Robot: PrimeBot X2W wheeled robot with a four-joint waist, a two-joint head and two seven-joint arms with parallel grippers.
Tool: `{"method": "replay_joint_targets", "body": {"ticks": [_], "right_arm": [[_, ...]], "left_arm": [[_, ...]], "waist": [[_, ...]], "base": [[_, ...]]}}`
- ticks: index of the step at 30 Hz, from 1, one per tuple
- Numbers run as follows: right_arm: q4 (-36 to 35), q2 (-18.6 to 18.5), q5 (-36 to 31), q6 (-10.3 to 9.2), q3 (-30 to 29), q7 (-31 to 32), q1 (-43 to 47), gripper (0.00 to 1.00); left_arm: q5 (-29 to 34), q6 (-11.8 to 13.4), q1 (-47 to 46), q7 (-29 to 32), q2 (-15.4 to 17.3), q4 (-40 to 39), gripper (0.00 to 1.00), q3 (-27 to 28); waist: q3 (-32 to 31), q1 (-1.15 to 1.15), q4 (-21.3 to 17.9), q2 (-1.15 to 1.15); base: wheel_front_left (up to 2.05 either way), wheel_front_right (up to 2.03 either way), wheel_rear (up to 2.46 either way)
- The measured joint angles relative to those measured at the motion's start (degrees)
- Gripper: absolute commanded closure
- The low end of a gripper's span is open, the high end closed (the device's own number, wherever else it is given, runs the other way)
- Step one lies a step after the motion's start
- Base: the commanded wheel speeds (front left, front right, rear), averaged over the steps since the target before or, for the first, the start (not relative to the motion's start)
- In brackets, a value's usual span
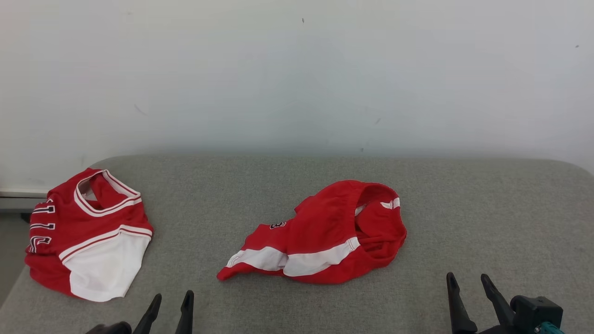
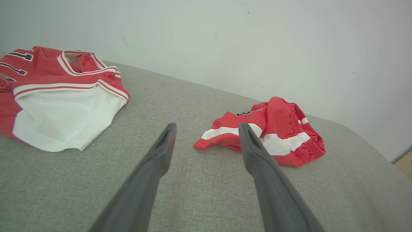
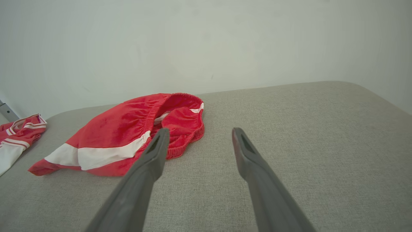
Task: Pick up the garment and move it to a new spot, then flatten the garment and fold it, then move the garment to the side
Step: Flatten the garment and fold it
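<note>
Both pincers sit low at the near edge, the left pincer (image 1: 173, 296) and the right pincer (image 1: 466, 277) each spread wide and empty. Between and beyond them, the crumpled red shorts (image 1: 320, 232) lie mid-way across the grey surface (image 1: 487, 208), well apart from a folded red-and-white jersey (image 1: 88, 232) at its left end.
</note>
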Motion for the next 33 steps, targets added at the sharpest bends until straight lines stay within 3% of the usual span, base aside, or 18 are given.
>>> {"method": "replay_joint_targets", "body": {"ticks": [11, 33], "right_arm": [[0.2, 0.0, 0.0, -0.08, 0.0, 1.0, -0.3, 0.00], [0.7, -0.1, -0.1, -0.43, -0.1, 1.0, -1.4, 0.00]], "left_arm": [[0.8, 0.0, 1.5, 0.0, 1.2, -2.0, 0.00, 2.5], [6.1, 0.0, 1.8, 3.4, -1.1, -5.1, 0.00, 5.0]], "waist": [[0.7, 0.01, -0.9, 0.00], [1.9, 0.01, -1.4, 0.00]], "base": [[0.00, 0.00, 0.00], [0.00, 0.00, 0.00]]}}
